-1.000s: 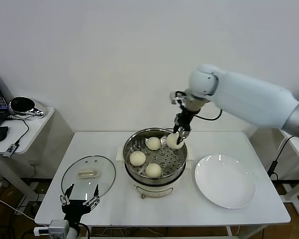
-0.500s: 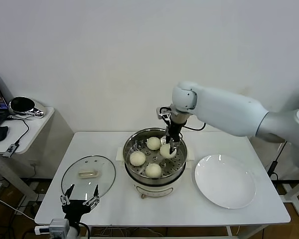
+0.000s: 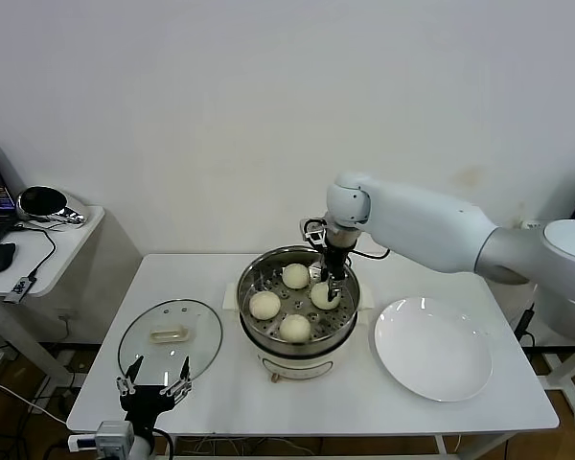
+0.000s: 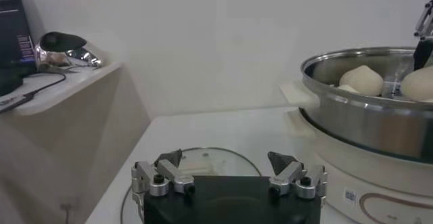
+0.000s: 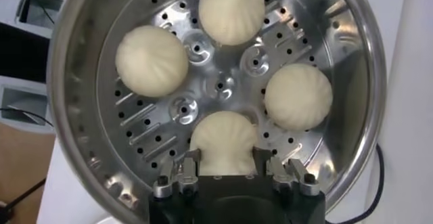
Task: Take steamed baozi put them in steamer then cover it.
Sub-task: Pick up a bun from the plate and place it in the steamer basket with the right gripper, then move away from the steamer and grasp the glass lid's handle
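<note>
The steamer (image 3: pixel 256 321) stands mid-table, a steel pot with a perforated tray (image 5: pixel 223 83) on a cream base. Three steamed baozi (image 3: pixel 295 276) (image 3: pixel 264 305) (image 3: pixel 295 328) lie on the tray. My right gripper (image 3: pixel 326 289) reaches down into the pot and is shut on another baozi (image 5: pixel 223 137), which sits low on the tray's right side. The right wrist view shows a finger pressed on each side of that bun. My left gripper (image 3: pixel 153 388) hangs open at the table's front left, just in front of the glass lid (image 3: pixel 170 335), holding nothing.
An empty white plate (image 3: pixel 431 350) lies right of the steamer. The glass lid with a cream handle (image 3: pixel 169 334) rests flat on the table's left part. A side table (image 3: pixel 38 240) with a laptop, a mouse and cables stands farther left.
My right arm has swung left and down, carrying the baozi from above the pot's back-right rim down onto the tray. The left arm has not moved.
</note>
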You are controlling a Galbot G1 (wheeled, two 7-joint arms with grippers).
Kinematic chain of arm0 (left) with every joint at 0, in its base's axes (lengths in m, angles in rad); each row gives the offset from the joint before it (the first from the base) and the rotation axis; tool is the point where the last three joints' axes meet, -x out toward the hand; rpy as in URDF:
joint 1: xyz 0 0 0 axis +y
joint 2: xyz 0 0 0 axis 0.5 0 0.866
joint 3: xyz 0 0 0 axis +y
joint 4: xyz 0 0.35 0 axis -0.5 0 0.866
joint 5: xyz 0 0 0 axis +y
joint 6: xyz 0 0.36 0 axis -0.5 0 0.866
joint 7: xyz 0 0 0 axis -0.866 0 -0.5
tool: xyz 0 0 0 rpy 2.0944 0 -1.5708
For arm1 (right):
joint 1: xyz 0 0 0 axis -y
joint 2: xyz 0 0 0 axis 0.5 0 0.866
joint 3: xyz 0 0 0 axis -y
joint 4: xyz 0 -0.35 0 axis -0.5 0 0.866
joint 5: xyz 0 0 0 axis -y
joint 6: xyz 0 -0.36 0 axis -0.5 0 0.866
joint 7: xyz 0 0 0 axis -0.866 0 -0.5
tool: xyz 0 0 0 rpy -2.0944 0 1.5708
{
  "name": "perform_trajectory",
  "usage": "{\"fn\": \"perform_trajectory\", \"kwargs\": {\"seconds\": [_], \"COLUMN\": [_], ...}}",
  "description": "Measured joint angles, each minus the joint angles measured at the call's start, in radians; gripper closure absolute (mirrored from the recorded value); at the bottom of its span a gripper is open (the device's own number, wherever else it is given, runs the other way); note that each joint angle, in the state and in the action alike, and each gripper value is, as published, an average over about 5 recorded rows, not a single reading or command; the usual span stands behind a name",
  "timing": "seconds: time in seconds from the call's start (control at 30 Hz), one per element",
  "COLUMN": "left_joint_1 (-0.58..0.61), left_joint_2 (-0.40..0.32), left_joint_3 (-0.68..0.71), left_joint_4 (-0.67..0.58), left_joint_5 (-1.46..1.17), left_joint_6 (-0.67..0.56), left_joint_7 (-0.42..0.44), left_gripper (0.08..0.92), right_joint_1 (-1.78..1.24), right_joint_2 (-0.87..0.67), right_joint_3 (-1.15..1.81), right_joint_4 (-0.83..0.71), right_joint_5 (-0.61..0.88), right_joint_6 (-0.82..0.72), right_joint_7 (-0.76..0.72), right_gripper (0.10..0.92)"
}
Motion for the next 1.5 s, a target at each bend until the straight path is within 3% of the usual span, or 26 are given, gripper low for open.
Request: {"fn": "perform_trajectory", "kwargs": {"seconds": [0.13, 0.43, 0.83, 1.17, 1.5], "left_joint_1": [-0.001, -0.002, -0.011, -0.038, -0.073], "left_joint_2": [-0.002, -0.003, 0.005, 0.027, 0.046], "left_joint_3": [0.004, 0.007, 0.007, 0.016, 0.038], "left_joint_4": [0.0, 0.001, 0.005, 0.025, 0.057], "left_joint_5": [0.002, 0.007, 0.003, -0.047, -0.091], "left_joint_6": [0.001, 0.001, 0.003, -0.022, -0.072], "left_joint_7": [0.0, 0.002, 0.013, 0.015, 0.018], "left_gripper": [0.177, 0.177, 0.177, 0.177, 0.177], "right_joint_1": [-0.008, 0.0, 0.047, -0.181, -0.738], "right_joint_2": [-0.007, -0.043, -0.218, -0.479, -0.637], "right_joint_3": [0.007, 0.038, 0.142, 0.468, 1.052], "right_joint_4": [0.002, 0.031, 0.151, 0.332, 0.513], "right_joint_5": [-0.005, -0.007, 0.064, 0.209, 0.307], "right_joint_6": [-0.002, -0.008, -0.004, 0.017, 0.105], "right_joint_7": [0.007, 0.01, 0.042, 0.363, 0.641], "right_gripper": [0.451, 0.22, 0.203, 0.203, 0.203]}}
